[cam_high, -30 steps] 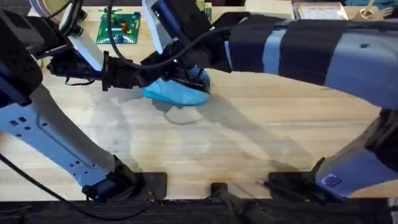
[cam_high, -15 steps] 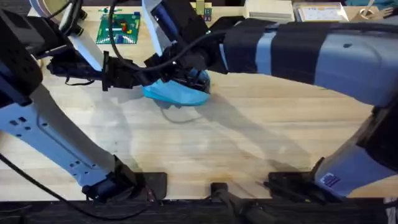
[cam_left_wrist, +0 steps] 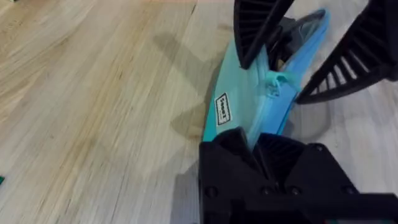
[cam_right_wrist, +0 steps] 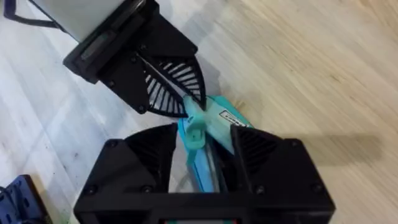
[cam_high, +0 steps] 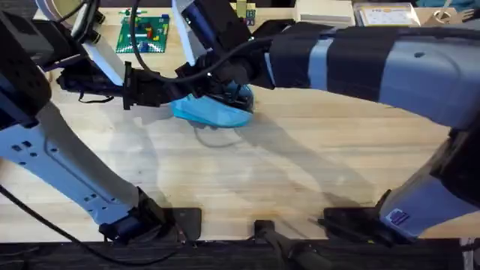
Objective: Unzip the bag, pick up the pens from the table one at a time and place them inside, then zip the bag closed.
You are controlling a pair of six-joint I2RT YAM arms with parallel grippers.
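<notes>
Light blue, the bag lies at the surface's eleven o'clock, no pens loose: only zipping seems left. Left gripper clenches its end; right gripper straddles the zip pull.

You are looking at the table, a light wooden butcher-block top whose plank grain is running across the overhead view. The bag, a light blue pouch, is lying on the wood toward the far middle, and dark shadows are spreading across the planks around it and toward the near edge. Behind it, near the far left edge, a green baseplate is sitting flat with a few coloured bricks on it. Flat boxes are resting along the far right edge.
</notes>
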